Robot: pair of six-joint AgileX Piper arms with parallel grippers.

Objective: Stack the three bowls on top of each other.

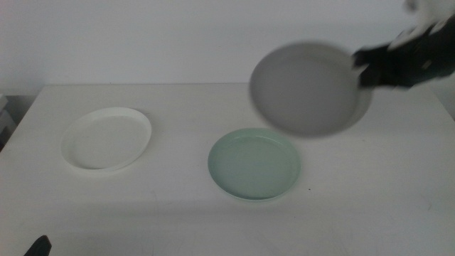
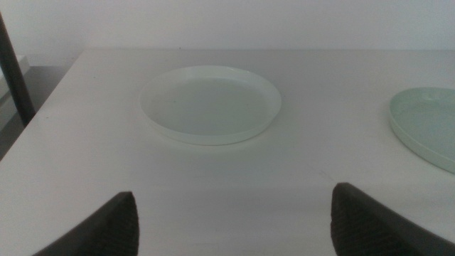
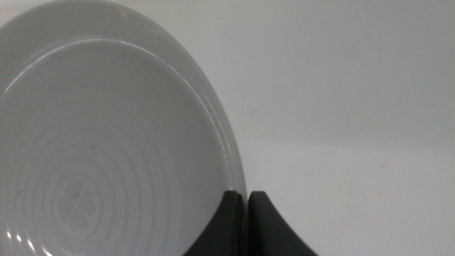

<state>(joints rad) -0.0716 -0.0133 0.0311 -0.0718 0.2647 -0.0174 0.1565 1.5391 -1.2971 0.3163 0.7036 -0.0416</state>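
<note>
The right gripper, blurred at the frame's upper right, is pinching the grey bowl by its rim, holding it tilted above the table. Below it the mint bowl is sitting at centre, the white bowl at left. The left gripper is waiting with jaws spread wide, only their tips showing.

Grey bowl, faint concentric rings inside, plain rim. White bowl plain. Pale mint green bowl plain. Surface off-white, no pattern. Right pincer dark/black; left pincer dark.
</note>
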